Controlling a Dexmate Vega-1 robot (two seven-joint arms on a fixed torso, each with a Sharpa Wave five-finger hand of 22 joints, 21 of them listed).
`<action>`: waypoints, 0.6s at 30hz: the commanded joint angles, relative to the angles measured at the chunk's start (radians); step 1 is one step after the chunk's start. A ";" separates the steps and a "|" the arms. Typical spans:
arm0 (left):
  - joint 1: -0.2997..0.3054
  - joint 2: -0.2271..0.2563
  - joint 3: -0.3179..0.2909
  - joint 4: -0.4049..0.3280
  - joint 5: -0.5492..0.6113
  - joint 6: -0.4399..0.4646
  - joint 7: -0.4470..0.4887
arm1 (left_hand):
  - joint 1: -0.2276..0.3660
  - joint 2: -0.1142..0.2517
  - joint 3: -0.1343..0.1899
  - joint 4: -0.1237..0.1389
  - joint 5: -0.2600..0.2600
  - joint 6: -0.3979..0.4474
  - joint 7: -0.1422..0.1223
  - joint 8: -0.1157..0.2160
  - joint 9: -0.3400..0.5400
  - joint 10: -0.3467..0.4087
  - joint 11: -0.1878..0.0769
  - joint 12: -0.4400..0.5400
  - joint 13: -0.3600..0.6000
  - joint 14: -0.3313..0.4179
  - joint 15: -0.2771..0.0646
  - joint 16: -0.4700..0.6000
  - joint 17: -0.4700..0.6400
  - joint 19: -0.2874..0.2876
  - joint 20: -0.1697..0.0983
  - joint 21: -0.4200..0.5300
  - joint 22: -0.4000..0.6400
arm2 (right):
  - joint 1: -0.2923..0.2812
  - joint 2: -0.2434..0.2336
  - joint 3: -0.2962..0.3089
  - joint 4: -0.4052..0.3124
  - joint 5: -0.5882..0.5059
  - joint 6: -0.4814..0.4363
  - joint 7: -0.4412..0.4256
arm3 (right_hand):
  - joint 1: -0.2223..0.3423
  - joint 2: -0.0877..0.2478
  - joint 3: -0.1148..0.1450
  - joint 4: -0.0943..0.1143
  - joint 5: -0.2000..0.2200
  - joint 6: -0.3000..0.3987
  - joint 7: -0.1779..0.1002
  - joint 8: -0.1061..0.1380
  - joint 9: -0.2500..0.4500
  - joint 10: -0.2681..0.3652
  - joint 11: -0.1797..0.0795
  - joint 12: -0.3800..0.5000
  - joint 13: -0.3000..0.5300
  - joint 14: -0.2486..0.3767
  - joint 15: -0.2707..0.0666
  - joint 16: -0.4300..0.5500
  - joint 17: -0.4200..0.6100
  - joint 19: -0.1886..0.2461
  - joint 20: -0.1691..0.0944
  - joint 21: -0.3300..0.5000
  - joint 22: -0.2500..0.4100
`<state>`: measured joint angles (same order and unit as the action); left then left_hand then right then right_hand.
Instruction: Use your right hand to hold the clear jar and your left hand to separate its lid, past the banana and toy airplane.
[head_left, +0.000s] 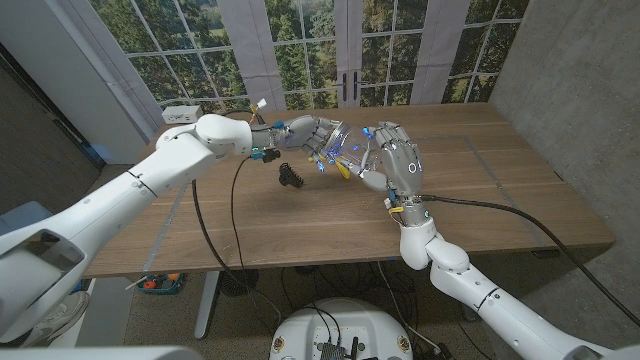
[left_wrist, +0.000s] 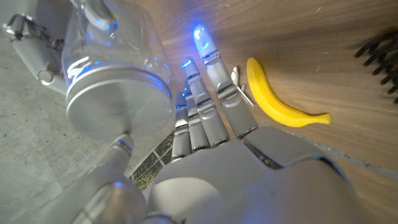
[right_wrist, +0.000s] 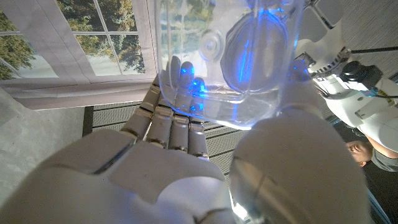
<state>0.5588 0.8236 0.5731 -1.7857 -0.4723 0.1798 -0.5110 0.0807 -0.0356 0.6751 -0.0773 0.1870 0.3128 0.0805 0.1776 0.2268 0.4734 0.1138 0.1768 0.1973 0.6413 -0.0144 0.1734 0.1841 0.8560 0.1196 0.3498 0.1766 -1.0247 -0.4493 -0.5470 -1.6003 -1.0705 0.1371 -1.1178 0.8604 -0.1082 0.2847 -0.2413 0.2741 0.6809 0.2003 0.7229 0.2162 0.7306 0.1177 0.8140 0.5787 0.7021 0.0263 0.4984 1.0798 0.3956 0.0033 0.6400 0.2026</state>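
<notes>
clear jar gripped by right hand, left hand at lid

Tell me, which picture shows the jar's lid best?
The left wrist view: the silver lid faces the camera on the clear jar, beside the left hand. In the head view both hands crowd it. The right wrist view looks through the jar's glass; no lid is clear there.
</notes>
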 joint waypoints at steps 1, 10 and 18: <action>0.042 -0.092 -0.045 0.197 -0.087 -0.360 -0.098 | 0.020 -0.003 0.018 -0.080 -0.008 -0.180 -0.083 -0.004 -0.029 -0.211 -0.031 -0.002 -0.003 -0.202 0.039 0.002 -0.004 -0.126 0.050 -0.095 0.003 | -0.011 0.038 0.040 0.022 -0.018 0.023 0.001 | 0.107 0.092 0.330 0.074 -0.004 0.336 -0.256 0.033 0.011 0.290 -0.295 0.006 0.168 0.084 -0.250 -0.004 0.004 -0.005 0.000 0.007 0.001; 0.008 -0.158 -0.049 0.352 -0.077 -0.631 -0.218 | 0.111 -0.069 0.009 -0.111 -0.013 -0.331 -0.218 0.020 -0.036 -0.417 -0.093 0.008 -0.004 -0.409 0.020 0.003 -0.003 -0.299 0.087 -0.167 0.003 | 0.002 0.033 0.025 0.025 -0.004 -0.005 0.001 | 0.105 0.092 0.332 0.074 -0.006 0.336 -0.257 0.034 0.011 0.290 -0.296 0.003 0.169 0.084 -0.250 -0.007 0.010 -0.008 0.000 0.011 0.001; -0.031 -0.109 -0.035 0.340 0.019 -0.647 -0.226 | 0.247 -0.052 0.043 -0.113 -0.003 -0.292 -0.300 0.055 -0.019 -0.473 -0.112 0.016 0.003 -0.483 0.026 0.001 -0.002 -0.319 0.083 -0.160 0.002 | 0.008 0.029 0.016 0.023 0.012 0.000 0.001 | 0.103 0.091 0.334 0.075 -0.007 0.336 -0.257 0.033 0.010 0.293 -0.296 0.000 0.166 0.084 -0.249 -0.011 0.015 -0.009 0.000 0.014 0.001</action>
<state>0.5633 0.7002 0.5331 -1.4918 -0.5405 -0.2208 -0.6492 0.2907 -0.0955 0.7038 -0.1904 0.1740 0.0074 -0.2151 0.2212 0.1999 0.0110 0.0009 0.1819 0.1939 0.1769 0.0045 0.1733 0.1795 0.5434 0.2022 0.1834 0.1765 -1.0296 -0.4208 -0.5208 -1.5818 -1.0771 0.1418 -1.1177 0.8673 -0.1151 0.2848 -0.2413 0.2697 0.6809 0.2003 0.7228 0.2161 0.7306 0.1177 0.8109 0.5788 0.7020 0.0263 0.4906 1.0907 0.3885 0.0039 0.6478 0.2025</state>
